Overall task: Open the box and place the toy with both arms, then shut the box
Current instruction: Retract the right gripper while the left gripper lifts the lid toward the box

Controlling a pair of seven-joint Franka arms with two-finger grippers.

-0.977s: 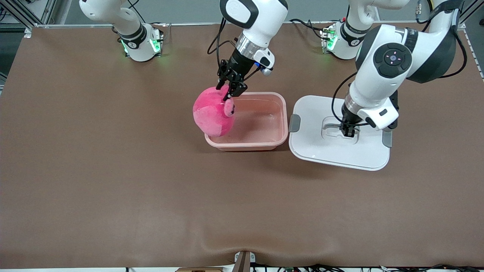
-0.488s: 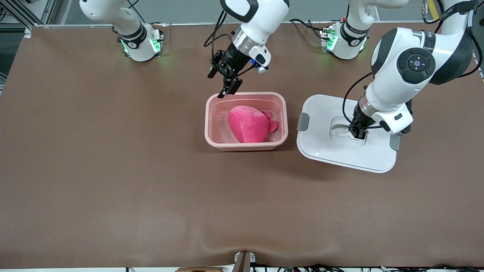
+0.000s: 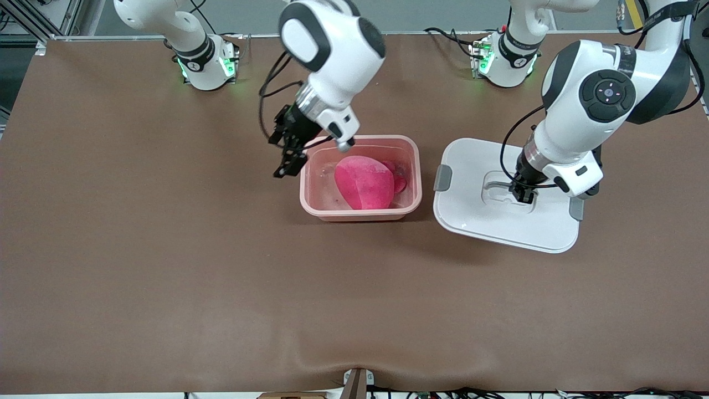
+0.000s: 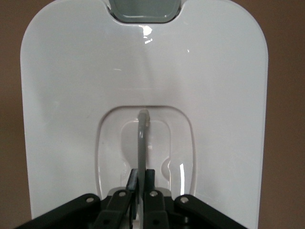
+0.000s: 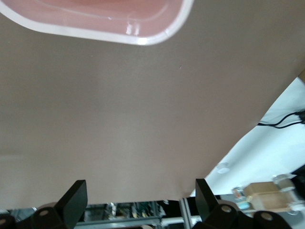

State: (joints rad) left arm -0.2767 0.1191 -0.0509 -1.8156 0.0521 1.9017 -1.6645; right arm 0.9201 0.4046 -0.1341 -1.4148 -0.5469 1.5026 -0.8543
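The pale pink box (image 3: pixel 360 215) stands open at mid-table, and its rim also shows in the right wrist view (image 5: pixel 138 40). The hot-pink toy (image 3: pixel 363 183) lies inside it. The white lid (image 3: pixel 471 221) is held up in the air beside the box toward the left arm's end. My left gripper (image 3: pixel 523 194) is shut on the lid's grey handle (image 4: pixel 141 138), as the left wrist view (image 4: pixel 142 179) shows. My right gripper (image 3: pixel 288 158) is open and empty, up over the table beside the box toward the right arm's end, with its fingers (image 5: pixel 76 195) spread wide.
The brown table (image 3: pixel 221 277) stretches around the box and under the lid. The lid's grey clips (image 3: pixel 443 178) stick out at its ends. The arms' green-lit bases (image 3: pixel 205 64) stand along the table's edge farthest from the front camera.
My right gripper let go of the toy, which dropped into the box. The gripper then rose and swung out past the box's end nearest the right arm. The left gripper and lid shifted slightly.
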